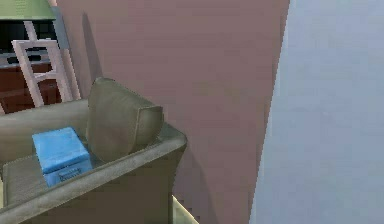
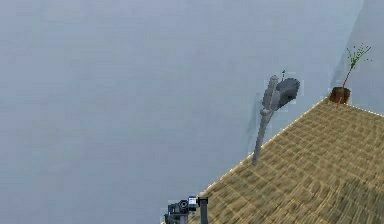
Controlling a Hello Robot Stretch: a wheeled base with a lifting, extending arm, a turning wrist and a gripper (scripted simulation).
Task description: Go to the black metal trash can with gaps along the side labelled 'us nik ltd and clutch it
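- Forward view, far left: a white chair [image 1: 40,65] stands in front of dark reddish-brown cabinets
- Next along, an olive sofa [image 1: 130,175] sits in the lower left, with a cushion [image 1: 122,115] propped at its near end and a blue box [image 1: 60,152] lying on its seat
- Middle and right: a mauve wall [image 1: 200,80] rises behind the sofa, and a pale grey wall [image 1: 330,120] stands close on the right
- Arm side view, left: a plain grey wall [image 2: 110,90] takes up most of the picture
- At the bottom edge the claw [image 2: 180,211] sits just left of the dark arm [image 2: 203,213]; I cannot tell how far open it is or whether it has hold of anything, as its far end is too small to make out
- Right of that, a grey lamp-like thing on a thin pole [image 2: 272,105] stands by the wall, and a potted plant [image 2: 347,82] stands in the far corner of the woven floor [image 2: 310,170]
- I cannot tell from here where the trash can is; it probably has to be searched for elsewhere
- Judging by the task's words, the can should be stiff, fairly light and smooth enough to slip; the rim, or a bar between two side gaps, looks the best place to take hold
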